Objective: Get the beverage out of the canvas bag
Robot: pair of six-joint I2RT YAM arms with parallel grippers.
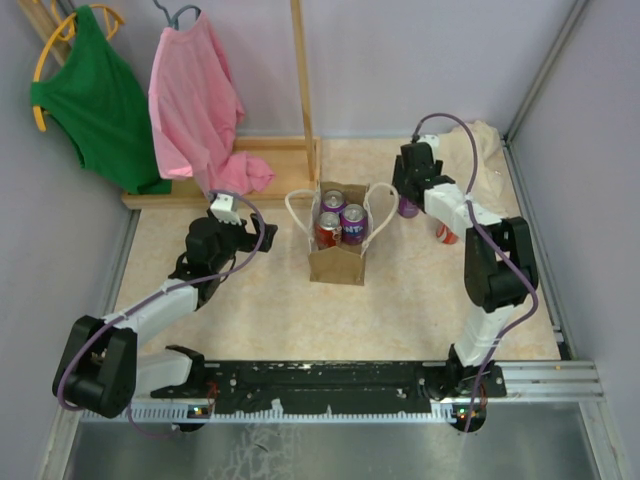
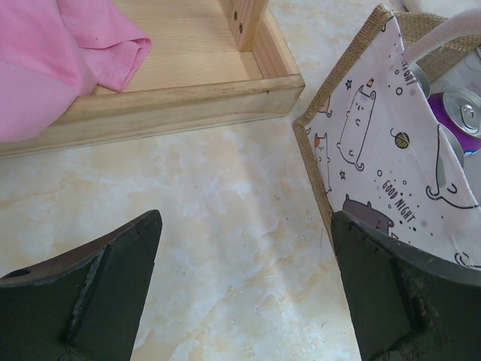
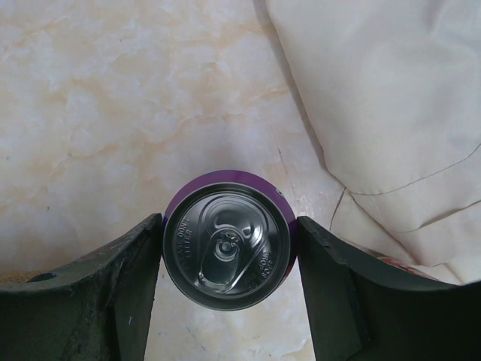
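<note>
The tan canvas bag (image 1: 338,262) with white loop handles stands mid-table, with three cans in it: a red one (image 1: 328,228), a purple one (image 1: 352,218) and one behind (image 1: 333,199). My right gripper (image 1: 408,195) is to the right of the bag, shut on a purple can (image 1: 408,208) that is upright and low over the table. In the right wrist view the can's top (image 3: 228,248) sits between both fingers of that gripper (image 3: 229,256). My left gripper (image 1: 262,232) is open and empty just left of the bag; in its wrist view (image 2: 244,293) the bag's printed outer side shows.
A red can (image 1: 445,235) stands beside my right arm. A cream cloth (image 1: 485,150) lies at the back right, and also shows in the right wrist view (image 3: 383,98). A wooden rack base (image 2: 180,105) with a pink shirt (image 1: 200,100) and a green shirt (image 1: 95,95) is at the back left.
</note>
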